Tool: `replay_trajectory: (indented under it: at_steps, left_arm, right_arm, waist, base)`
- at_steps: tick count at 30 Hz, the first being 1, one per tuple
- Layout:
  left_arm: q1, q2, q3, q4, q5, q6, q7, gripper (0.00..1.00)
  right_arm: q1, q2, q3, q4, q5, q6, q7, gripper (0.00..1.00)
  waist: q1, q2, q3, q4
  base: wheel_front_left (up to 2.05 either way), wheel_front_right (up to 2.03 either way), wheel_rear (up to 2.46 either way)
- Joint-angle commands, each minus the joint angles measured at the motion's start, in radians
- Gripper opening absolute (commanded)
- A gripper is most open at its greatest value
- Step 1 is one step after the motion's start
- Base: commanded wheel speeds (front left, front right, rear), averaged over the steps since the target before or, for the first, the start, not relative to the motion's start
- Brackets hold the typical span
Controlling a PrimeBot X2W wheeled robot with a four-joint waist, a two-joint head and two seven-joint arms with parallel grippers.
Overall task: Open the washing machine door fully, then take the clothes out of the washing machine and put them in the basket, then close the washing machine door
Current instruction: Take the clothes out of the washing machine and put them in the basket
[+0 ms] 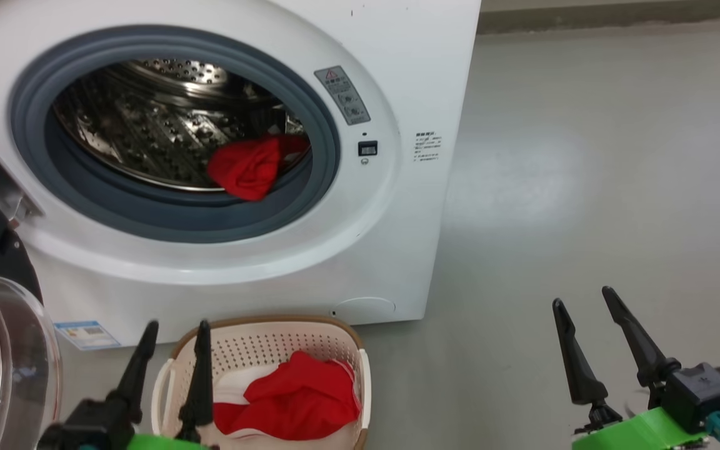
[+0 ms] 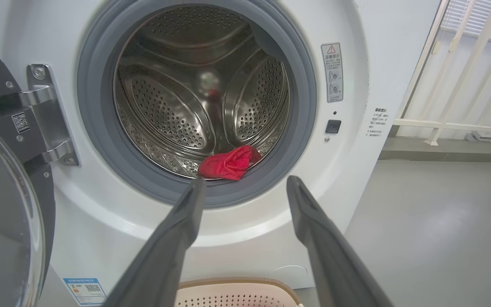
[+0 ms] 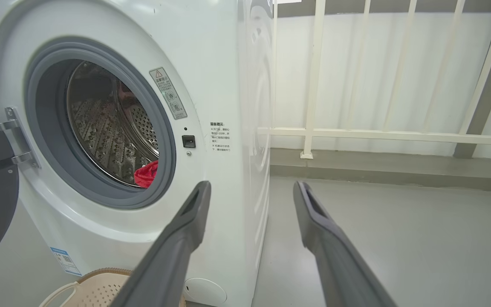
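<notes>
1. Red soft fabric, one bunched garment (image 1: 250, 165), lies at the front lip of the perforated steel drum (image 1: 147, 125), ahead of and above the left gripper (image 1: 177, 325). In the left wrist view it sits just past the tip of one finger.
2. Both long dark fingers of the left gripper are spread wide, with nothing between them.
3. A small cream-white perforated plastic basket with a brown woven-look rim (image 1: 260, 324) stands on the floor just beyond and below the left gripper, close in front of the machine. More red cloth with white trim (image 1: 300, 394) is piled inside it, just right of that gripper's fingers.
4. The right gripper (image 1: 583, 297) is also spread wide and empty. It hangs over bare grey floor (image 1: 585, 187), with the machine's front corner ahead and to its left.
5. A big white front-loading washing machine (image 1: 397, 75) faces both grippers, and a grey-blue rubber ring (image 1: 166, 219) frames its mouth.
6. Its round black-rimmed door with a bulging clear glass window (image 1: 4, 350) stands swung open on a metal hinge (image 2: 45, 115), to the left of the left gripper.
</notes>
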Motion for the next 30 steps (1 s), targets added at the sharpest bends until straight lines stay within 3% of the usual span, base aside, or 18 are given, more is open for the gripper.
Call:
replay_trajectory:
  at_steps: [1, 16, 30]
  left_arm:
    - [-0.072, 0.014, 0.023, -0.011, -0.006, 0.002, -0.008, 1.00]
    - [-0.402, 0.055, 0.015, 0.155, -0.024, -0.034, -0.010, 1.00]
    - [-0.761, 0.067, 0.048, 0.389, -0.019, -0.039, -0.012, 1.00]
  right_arm:
    - [-0.063, -0.010, 0.024, -0.028, -0.006, 0.003, -0.006, 1.00]
    - [-0.174, -0.020, 0.042, -0.054, -0.022, 0.003, -0.006, 1.00]
    - [-0.262, -0.015, 0.055, -0.066, -0.013, 0.003, -0.006, 1.00]
  waist:
    - [0.0000, -0.0001, 0.035, 0.015]
    - [0.0000, -0.0001, 0.234, 0.054]
    - [0.0000, -0.0001, 0.401, 0.011]
  base:
    - [0.00, 0.00, 0.00]
    - [0.00, 0.00, 0.00]
    - [0.00, 0.00, 0.00]
